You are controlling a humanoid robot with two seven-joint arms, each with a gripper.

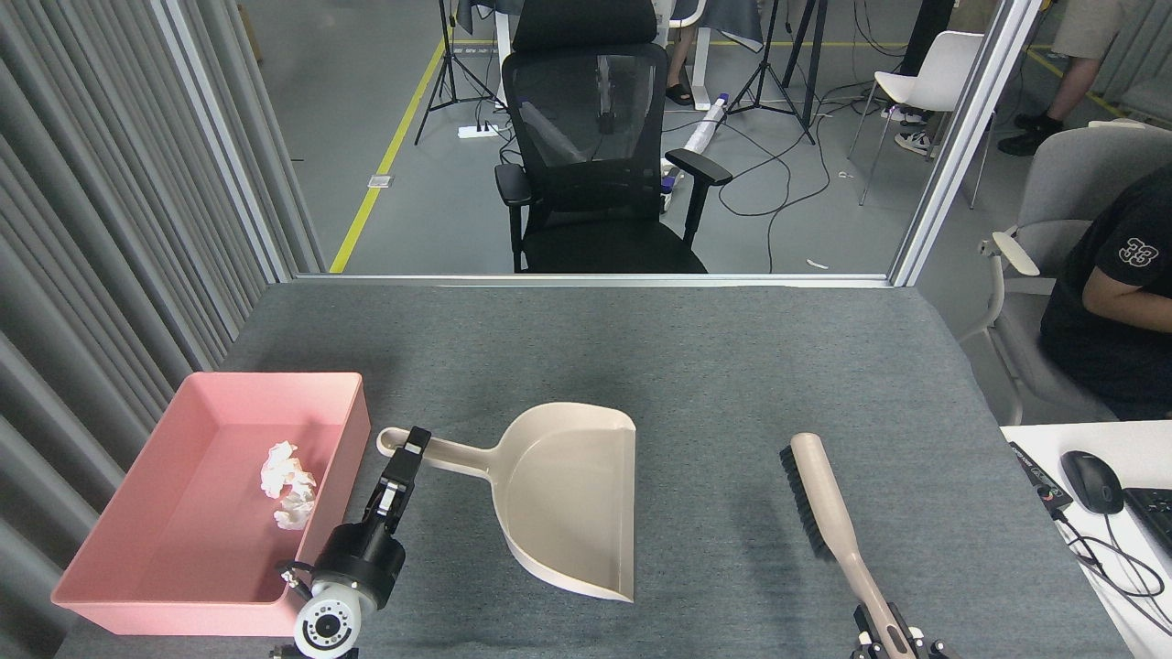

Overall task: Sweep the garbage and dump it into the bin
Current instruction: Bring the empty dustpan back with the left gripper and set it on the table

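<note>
Although the right end effector (886,631) is cut off at the lower edge, it grips the brush (821,505) handle. The left end effector (406,455) is clamped on the smooth beige dustpan (572,499) handle. Crumpled white tissue wads (287,483) lie inside the shallow pink bin (110,567) on the felt-like grey tabletop (696,366).

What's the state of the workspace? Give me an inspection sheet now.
Surface: grey felt table, no loose wads seen on it.
Job's things: garbage lies in the pink bin; dustpan empty, beside the bin; brush to its right.
Clutter: nothing seen.
Grippers: left gripper shut on the dustpan handle; right gripper grips the brush handle at the bottom edge.
Cables: none on the table; several on the floor behind.
Surroundings: black chair, seated person, mouse.
</note>
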